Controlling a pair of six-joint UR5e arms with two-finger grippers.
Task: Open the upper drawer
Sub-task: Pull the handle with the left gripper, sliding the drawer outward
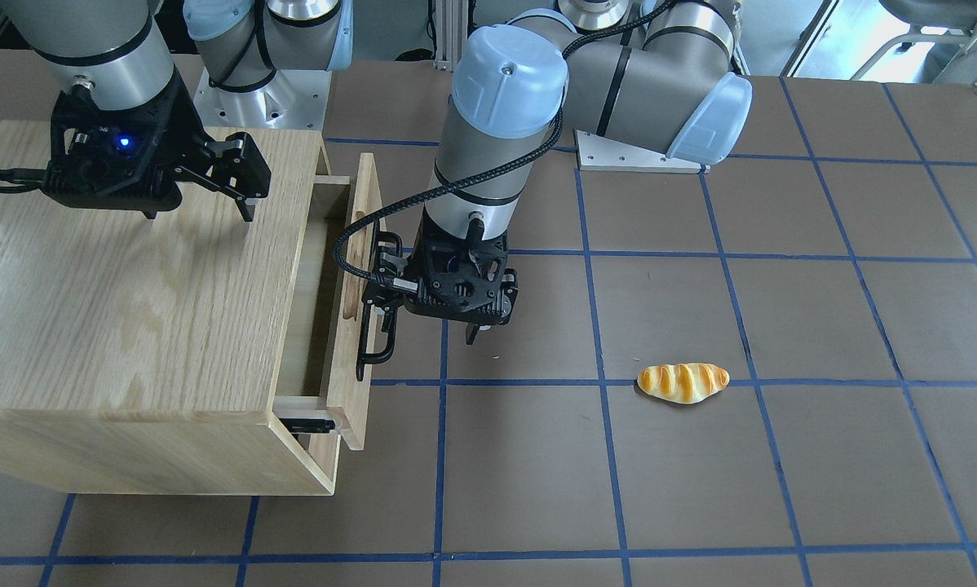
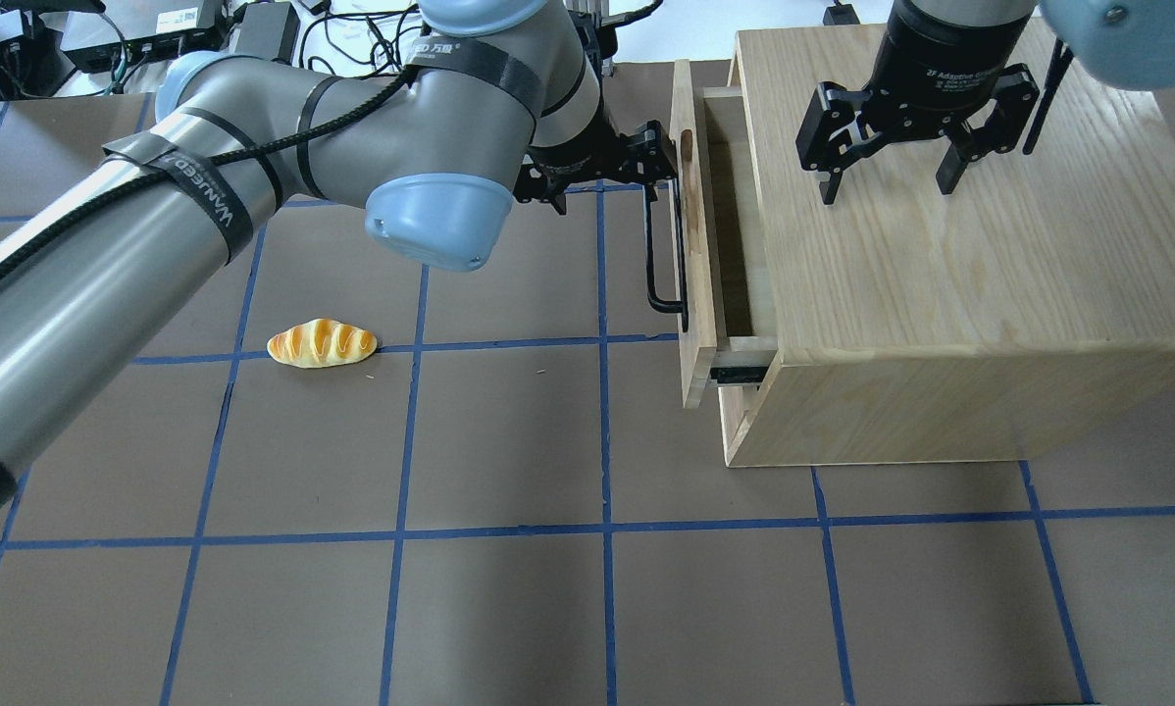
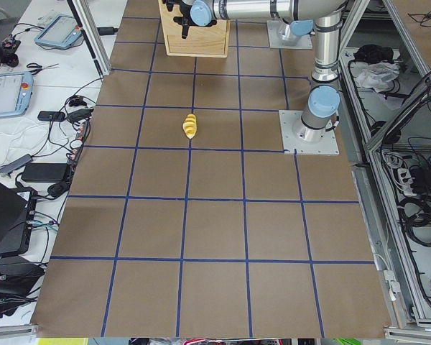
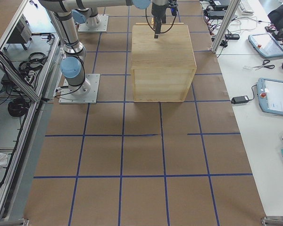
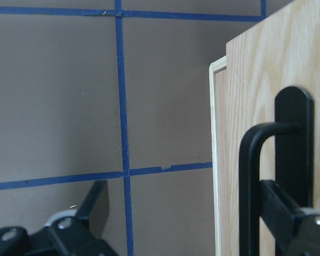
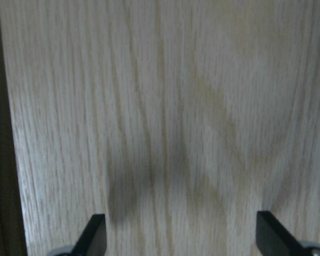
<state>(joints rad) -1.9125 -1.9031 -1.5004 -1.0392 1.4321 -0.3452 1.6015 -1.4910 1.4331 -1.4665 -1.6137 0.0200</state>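
Note:
The upper drawer [image 2: 691,275] is pulled a short way out of the oak cabinet [image 2: 950,294], showing a strip of its pale interior [image 2: 741,245]. Its front panel [image 1: 364,212] carries a long black bar handle [image 2: 668,257]. My left gripper [image 2: 658,162] is open at the handle's far end; in the left wrist view [image 5: 184,186] one finger [image 5: 285,213] sits between the bar [image 5: 248,176] and the panel, the other [image 5: 93,205] well clear of it. My right gripper [image 2: 887,181] is open and empty above the cabinet top, which also shows in the right wrist view [image 6: 180,218].
A bread roll [image 2: 321,343] lies on the brown table to the left of the drawer, but to its right in the front-facing view [image 1: 683,382]. The cabinet [image 1: 130,310] stands at the table's right end. Blue tape lines grid the table.

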